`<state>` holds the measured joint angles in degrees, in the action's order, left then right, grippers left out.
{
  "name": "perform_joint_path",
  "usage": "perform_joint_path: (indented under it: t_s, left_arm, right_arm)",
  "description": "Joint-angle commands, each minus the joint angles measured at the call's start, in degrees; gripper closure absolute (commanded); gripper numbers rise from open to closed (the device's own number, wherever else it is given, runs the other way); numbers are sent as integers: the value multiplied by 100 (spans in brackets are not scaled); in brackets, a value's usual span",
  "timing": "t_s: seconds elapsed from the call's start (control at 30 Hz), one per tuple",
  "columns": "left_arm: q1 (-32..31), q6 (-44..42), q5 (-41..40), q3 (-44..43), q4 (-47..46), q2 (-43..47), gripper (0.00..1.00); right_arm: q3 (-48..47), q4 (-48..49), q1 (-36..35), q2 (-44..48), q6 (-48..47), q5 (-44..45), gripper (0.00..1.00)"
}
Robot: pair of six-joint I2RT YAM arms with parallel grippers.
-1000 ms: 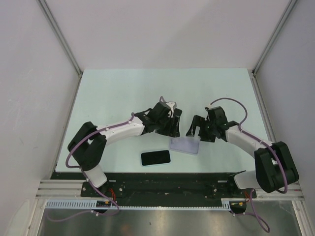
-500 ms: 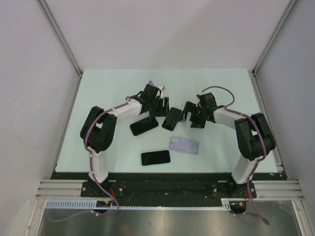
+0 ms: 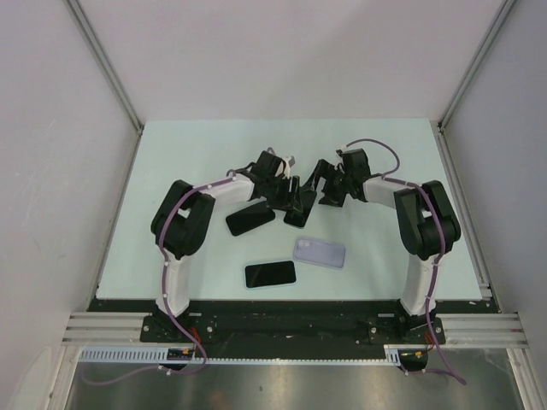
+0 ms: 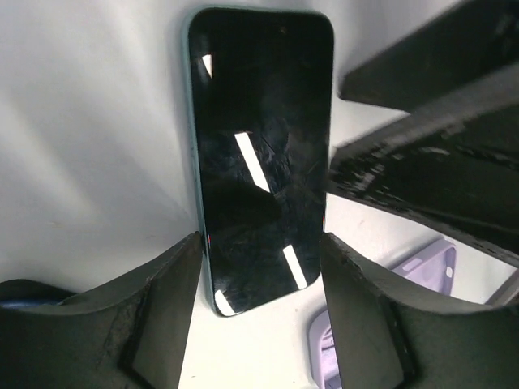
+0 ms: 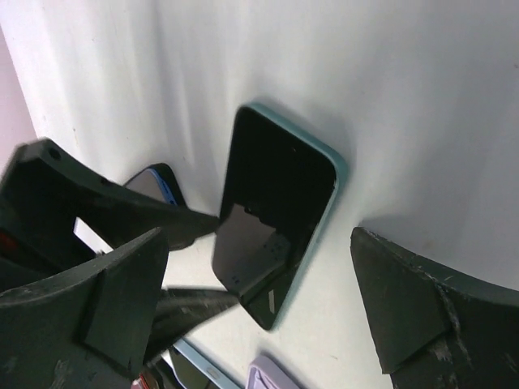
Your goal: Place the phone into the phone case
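Note:
Three dark phones lie on the table. One with a teal edge (image 3: 299,207) lies in the middle, between both grippers. The empty lavender phone case (image 3: 320,252) lies nearer the front, apart from it. My left gripper (image 3: 289,195) is partly open; in the left wrist view its fingers (image 4: 174,308) straddle the near end of the teal-edged phone (image 4: 259,146), and the case corner (image 4: 430,263) shows low right. My right gripper (image 3: 323,184) is open wide just right of that phone. In the right wrist view the phone (image 5: 280,203) lies between its spread fingers (image 5: 422,308), untouched, with the case (image 5: 272,374) below.
A second phone (image 3: 250,219) lies left of the middle one; its blue edge shows in the right wrist view (image 5: 154,182). A third phone (image 3: 270,273) lies near the front edge, left of the case. White walls enclose the table.
Both grippers left the case near the front and moved to the far middle. The left gripper then shifted right over the middle phone. Two phones show that did not a second ago.

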<state>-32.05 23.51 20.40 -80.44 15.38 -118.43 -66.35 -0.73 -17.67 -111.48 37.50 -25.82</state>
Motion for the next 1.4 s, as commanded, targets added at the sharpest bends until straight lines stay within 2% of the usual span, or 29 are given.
perform_joint_path:
  t_s: [0.0,0.23,0.53,0.73,0.87,0.97,1.17,1.3,1.37]
  left_arm:
    - [-318,22,306,108,106,-75,34]
    - [-784,584,421,240,-394,57,34]
    - [-1119,1007,728,63,-1203,-93,34]
    - [-952,717,491,766,-1397,794,32]
    - [-575,445,649,1109,-1397,1418,31]
    - [-285,252,833,1206,-1397,1533,31]
    - [172,75,974,777,-1292,1105,31]
    - [261,-214,913,-161,-845,402,32]
    - [252,-408,755,-602,-302,-89,32]
  right_arm:
    - [-71,-50,-96,-427,144,227,2]
    - [-203,-6,-219,-682,223,-54,4]
    - [-203,-542,-325,-472,-181,-46,4]
    - [-203,-875,-9,91,-400,226,4]
    - [-203,-1227,220,504,-585,297,3]
    - [-186,-1508,326,706,-734,385,2]
    - [393,-1562,431,1145,-770,438,1]
    - [1008,-1412,440,1523,-683,350,1]
    - [1394,-1202,440,1690,-604,175,0]
